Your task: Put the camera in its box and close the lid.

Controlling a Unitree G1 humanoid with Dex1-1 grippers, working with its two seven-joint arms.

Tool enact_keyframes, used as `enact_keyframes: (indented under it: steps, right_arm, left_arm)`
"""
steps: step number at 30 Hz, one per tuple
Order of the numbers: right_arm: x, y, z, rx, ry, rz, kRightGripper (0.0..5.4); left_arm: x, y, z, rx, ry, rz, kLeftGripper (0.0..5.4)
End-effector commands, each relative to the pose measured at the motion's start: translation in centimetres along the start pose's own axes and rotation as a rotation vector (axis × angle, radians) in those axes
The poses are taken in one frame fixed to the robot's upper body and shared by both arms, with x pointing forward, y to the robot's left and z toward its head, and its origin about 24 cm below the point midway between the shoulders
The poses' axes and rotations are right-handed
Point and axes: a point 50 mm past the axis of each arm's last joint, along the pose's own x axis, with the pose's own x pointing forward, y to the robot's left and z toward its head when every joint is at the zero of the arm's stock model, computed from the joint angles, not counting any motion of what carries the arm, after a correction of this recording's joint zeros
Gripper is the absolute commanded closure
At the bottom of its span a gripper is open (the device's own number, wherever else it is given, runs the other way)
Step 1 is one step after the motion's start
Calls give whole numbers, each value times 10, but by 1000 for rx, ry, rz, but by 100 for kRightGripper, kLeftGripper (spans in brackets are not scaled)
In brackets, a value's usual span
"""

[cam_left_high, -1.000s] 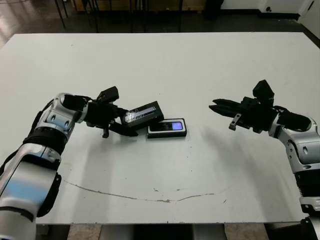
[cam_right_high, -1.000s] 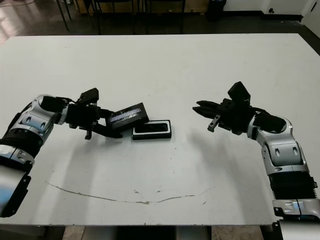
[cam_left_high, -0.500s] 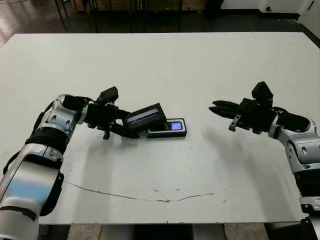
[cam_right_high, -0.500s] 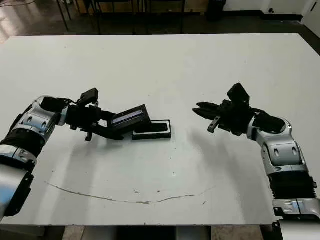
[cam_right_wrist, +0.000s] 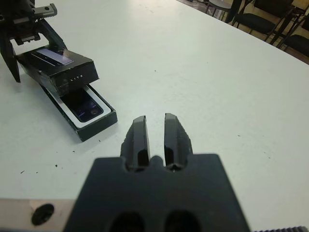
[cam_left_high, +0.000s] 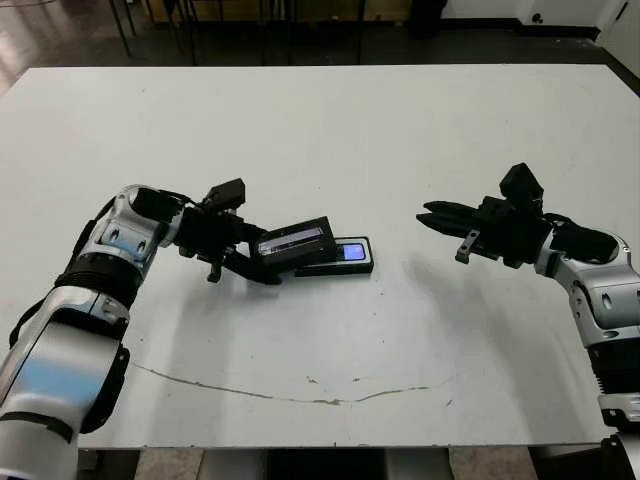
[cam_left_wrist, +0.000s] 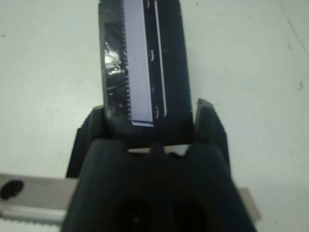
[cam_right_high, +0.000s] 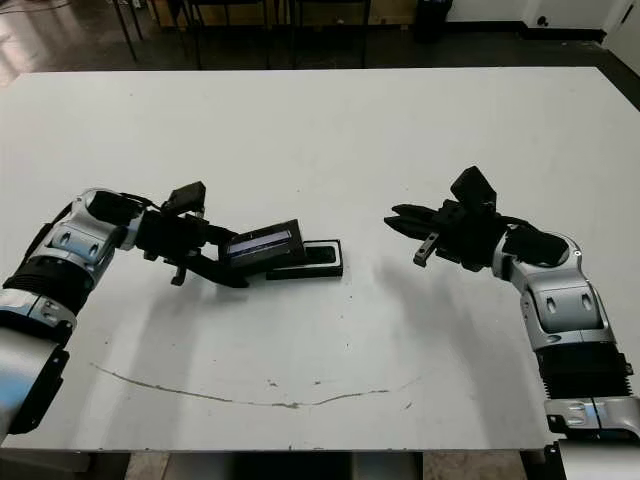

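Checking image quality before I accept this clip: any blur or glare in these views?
Left wrist view: soft, close-up blur on the flat black lid with its pale strip, with a glare patch. Right wrist view: sharper. Head views: even light, soft shadows on the white table.

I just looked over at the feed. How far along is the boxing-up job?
The camera already lies in the box, screen up. In hand: the left gripper holds the lid tilted over the box's near end, only partly covering it. Left to do: lower the lid flat and seat it shut. The right gripper hovers apart, fingers nearly together, holding nothing.
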Motion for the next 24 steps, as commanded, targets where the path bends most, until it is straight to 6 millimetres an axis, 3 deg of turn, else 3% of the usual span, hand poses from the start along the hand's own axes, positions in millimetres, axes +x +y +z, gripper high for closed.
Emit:
enact_keyframes:
  steps: [1, 12, 24]
  right_arm:
    - [-3, 0, -6, 5, 39, -6, 540]
    - [-3, 1, -6, 7, 35, -7, 540]
    - [-3, 0, -6, 19, 34, -6, 540]
  left_arm:
    - [11, -2, -8, -21, 72, -24, 392]
    - [35, -7, -11, -46, 108, -71, 392]
    - [55, -6, 2, -87, 126, -95, 392]
